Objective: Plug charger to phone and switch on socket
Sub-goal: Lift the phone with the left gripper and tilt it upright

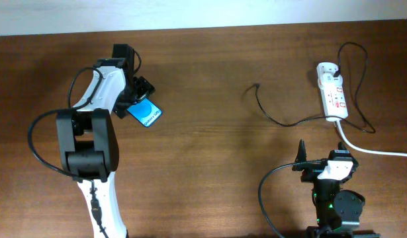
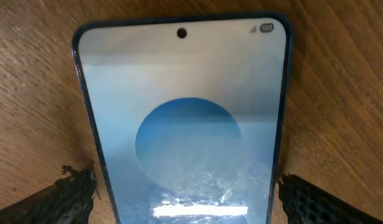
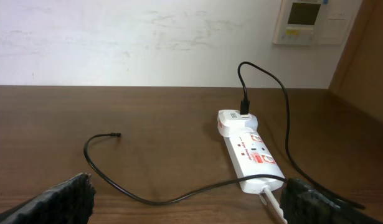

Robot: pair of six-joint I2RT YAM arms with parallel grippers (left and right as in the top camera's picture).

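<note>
Phone [image 2: 185,124] flanked at both long edges by left fingers [image 2: 66,196], flat on worktop [image 2: 29,74]; "100" read at screen corner. Right fingers [image 3: 60,199] spread, nothing held. Charger [image 3: 245,104] plugged into socket [image 3: 250,152]; free tip laid on worktop, well apart from phone. Socket's red markings illegible.

table [image 1: 210,165]: dark wood | wall [image 3: 116,37]: white | panel [image 3: 306,18]: wall-mounted

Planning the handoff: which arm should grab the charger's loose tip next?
Right. The right gripper is open and empty, facing the charger tip and the socket; the left gripper is open too, but around the phone across the table.
</note>
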